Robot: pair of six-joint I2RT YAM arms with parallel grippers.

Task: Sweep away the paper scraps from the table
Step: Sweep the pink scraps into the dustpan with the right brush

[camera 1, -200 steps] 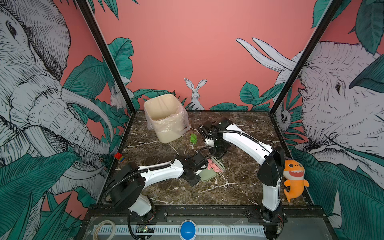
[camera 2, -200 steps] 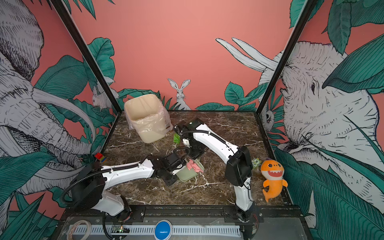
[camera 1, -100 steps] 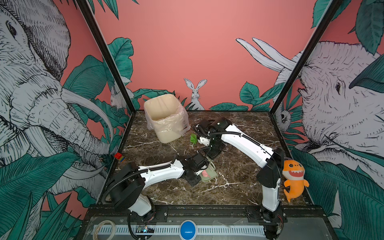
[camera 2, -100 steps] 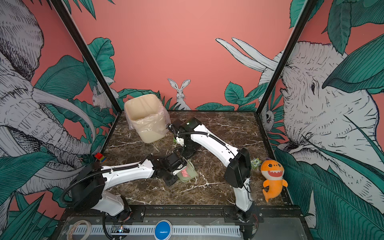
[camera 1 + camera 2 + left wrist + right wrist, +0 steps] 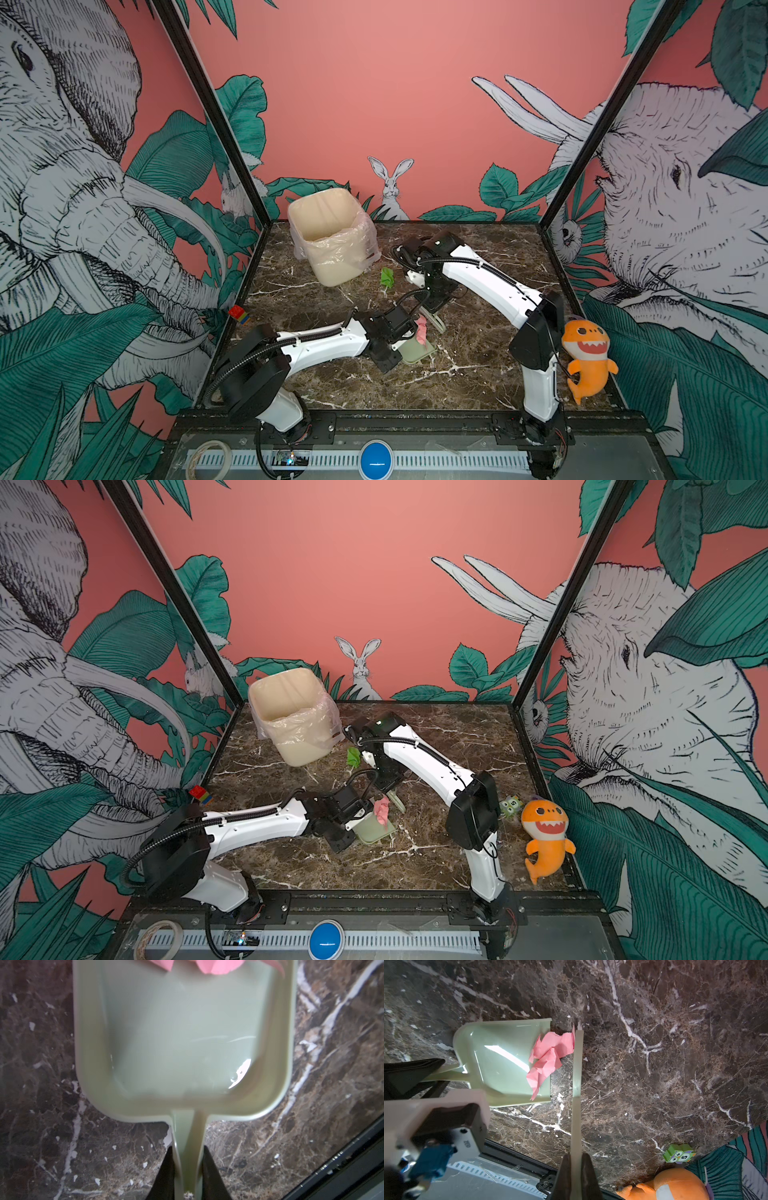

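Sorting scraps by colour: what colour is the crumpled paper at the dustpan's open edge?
The paper scrap is pink, clearest in the right wrist view.

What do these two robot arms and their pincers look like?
The left arm and right arm are glossy white tubes with chunky black joints. A ribbed black cable runs along each. The left gripper and right gripper each have two slim, pointed black fingers.
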